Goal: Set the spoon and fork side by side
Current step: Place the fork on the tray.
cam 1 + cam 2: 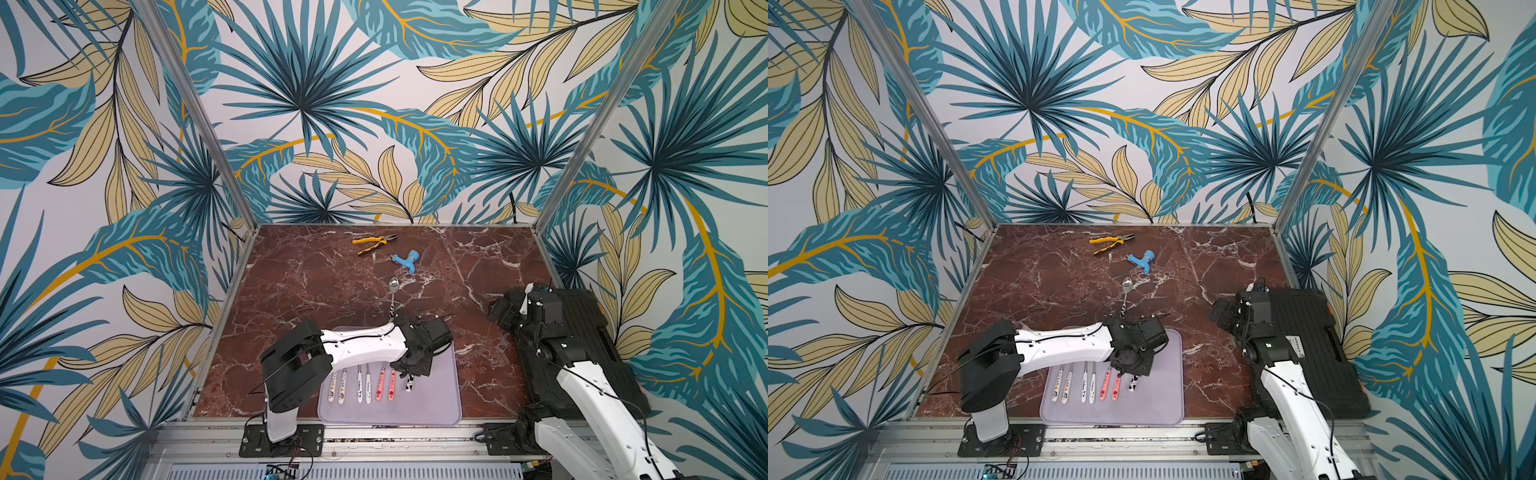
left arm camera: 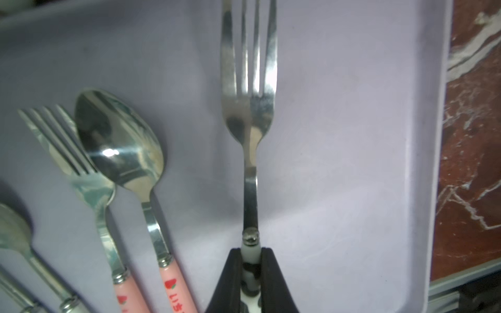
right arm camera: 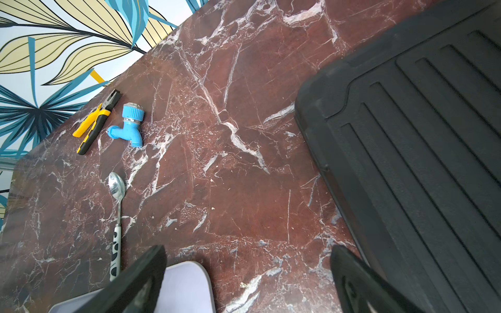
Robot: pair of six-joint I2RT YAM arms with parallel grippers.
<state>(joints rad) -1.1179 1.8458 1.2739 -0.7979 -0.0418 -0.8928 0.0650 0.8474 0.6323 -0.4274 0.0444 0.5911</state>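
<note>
Gripping the fork (image 2: 249, 108) by its black-and-white patterned handle, the left gripper (image 2: 250, 260) is closed, one black finger on each side of the handle just behind the metal collar. The fork is over the lavender tray (image 2: 352, 135), tines pointing away from the wrist. Whether it rests on the tray surface or is raised above it cannot be determined.

On the tray beside the held fork lie a pink-handled spoon (image 2: 122, 141) and a pink-handled fork (image 2: 67, 146), close together and roughly parallel. In both top views, two further pairs of white-handled cutlery (image 1: 350, 387) lie in the same row.

The spoon (image 1: 392, 301) with the matching black-and-white handle lies on the marble table (image 1: 311, 282), beyond the far edge of the tray, bowl pointing toward the back wall. It is apart from both grippers.

The right gripper (image 3: 248, 250) hangs above the table beside a black case (image 3: 420, 135), jaws spread wide and holding nothing.

Yellow-handled pliers (image 1: 374, 243) and a blue tap (image 1: 407, 262) lie near the back edge of the table.
</note>
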